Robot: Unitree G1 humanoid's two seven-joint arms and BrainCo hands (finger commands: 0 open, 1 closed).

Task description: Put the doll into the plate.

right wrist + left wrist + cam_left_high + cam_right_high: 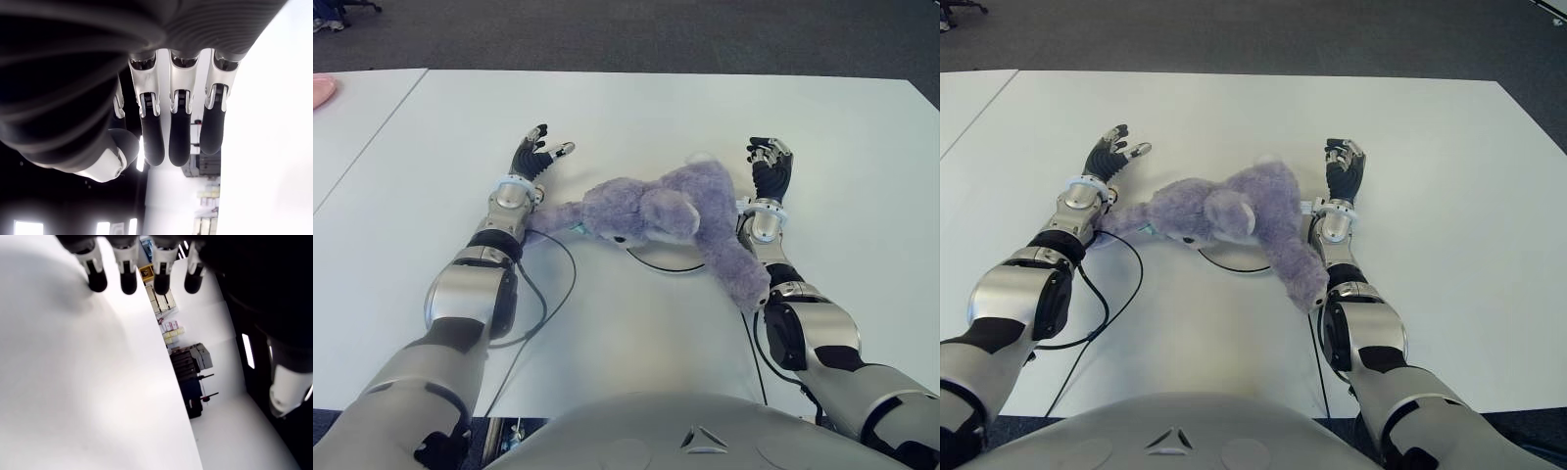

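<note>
my left hand (536,154) flat, fingers spread, empty | my right hand (771,163) stretched forward, holding nothing | doll (666,213) between them on worktop (636,108)

Even overhead light washes my white table (636,117) bright, with only soft shadows hugging the purple plush doll (675,211) in the middle. My wrist views blow the tabletop out to near-pure white glare, while my right hand (171,122) sits dark against it, its background shelves blurred toward five o'clock.
</note>
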